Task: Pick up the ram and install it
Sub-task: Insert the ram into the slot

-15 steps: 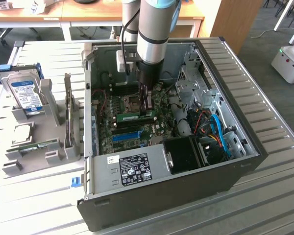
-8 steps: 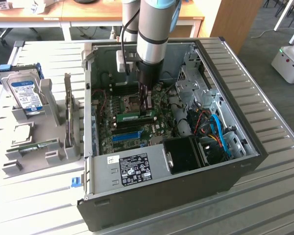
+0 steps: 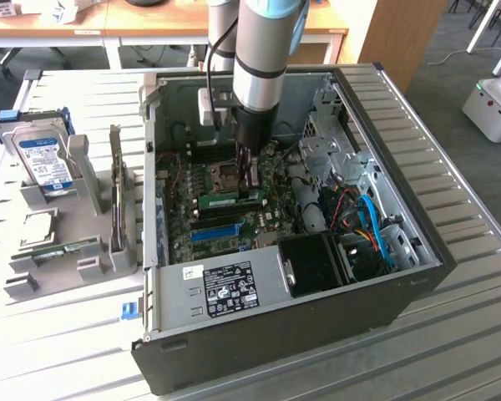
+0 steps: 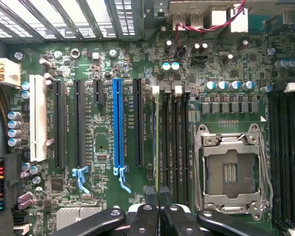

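Observation:
The ram [image 3: 225, 200] is a thin green stick standing on edge in a memory slot on the motherboard inside the open computer case [image 3: 417, 251]. My gripper [image 3: 249, 185] reaches straight down into the case and is shut on the ram's upper edge. In the wrist view the ram [image 4: 158, 142] appears edge-on as a narrow pale line between the black memory slots [image 4: 174, 142]. The gripper [image 4: 158, 195] pinches its near end with both black fingertips [image 4: 150, 194] close together.
A long blue slot [image 4: 118, 128] and the open processor socket [image 4: 231, 169] flank the memory slots. A black fan shroud [image 3: 313, 263] and blue cables [image 3: 376, 225] fill the case's right side. A grey fixture [image 3: 83, 209] outside holds a silver hard drive [image 3: 43, 159].

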Motion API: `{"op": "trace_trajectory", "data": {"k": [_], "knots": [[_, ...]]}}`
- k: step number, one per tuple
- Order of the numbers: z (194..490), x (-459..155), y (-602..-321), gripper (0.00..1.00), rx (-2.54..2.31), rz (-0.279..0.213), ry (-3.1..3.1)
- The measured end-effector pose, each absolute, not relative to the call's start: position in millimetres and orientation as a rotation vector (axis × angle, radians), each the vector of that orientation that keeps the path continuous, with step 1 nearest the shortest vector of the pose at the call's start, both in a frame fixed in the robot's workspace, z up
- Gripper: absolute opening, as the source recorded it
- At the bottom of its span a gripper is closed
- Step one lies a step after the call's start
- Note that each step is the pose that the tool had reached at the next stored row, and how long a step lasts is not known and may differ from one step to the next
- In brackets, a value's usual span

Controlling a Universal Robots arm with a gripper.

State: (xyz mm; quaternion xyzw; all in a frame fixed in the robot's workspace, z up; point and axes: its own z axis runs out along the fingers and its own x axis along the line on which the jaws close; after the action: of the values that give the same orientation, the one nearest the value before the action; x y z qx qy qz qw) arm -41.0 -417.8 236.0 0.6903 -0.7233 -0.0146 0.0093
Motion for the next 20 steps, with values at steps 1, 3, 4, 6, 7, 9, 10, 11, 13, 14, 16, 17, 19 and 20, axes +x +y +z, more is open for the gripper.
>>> {"op": "trace_trajectory", "data": {"k": [1,3,4,6,7,9,10,11,13,14,16,17,19,20], "knots": [[235.8,-41.0,-417.8,0.12,2.156,-0.046,-2.259],[235.7,-41.0,-417.8,0.12,2.156,-0.046,-2.259],[235.7,-40.8,-417.8,0.12,2.156,-0.046,-2.259],[235.7,-40.7,-417.8,0.12,2.157,-0.046,-2.258],[235.7,-40.6,-417.8,0.12,2.158,-0.046,-2.257],[235.7,-40.5,-417.8,0.12,2.16,-0.046,-2.255],[235.7,-40.5,-417.8,0.12,2.16,-0.046,-2.255],[235.7,-40.5,-417.8,0.12,2.16,-0.046,-2.255],[235.7,-40.5,-417.8,0.12,2.16,-0.046,-2.255],[235.6,-40.5,-417.7,0.12,2.16,-0.046,-2.255],[235.1,-40.5,-417.7,0.12,2.16,-0.046,-2.255],[234.8,-40.4,-417.6,0.12,2.16,-0.046,-2.255],[234.5,-40.4,-417.2,0.12,2.16,-0.046,-2.255],[234.4,-40.4,-417.1,0.12,2.16,-0.046,-2.255]]}}
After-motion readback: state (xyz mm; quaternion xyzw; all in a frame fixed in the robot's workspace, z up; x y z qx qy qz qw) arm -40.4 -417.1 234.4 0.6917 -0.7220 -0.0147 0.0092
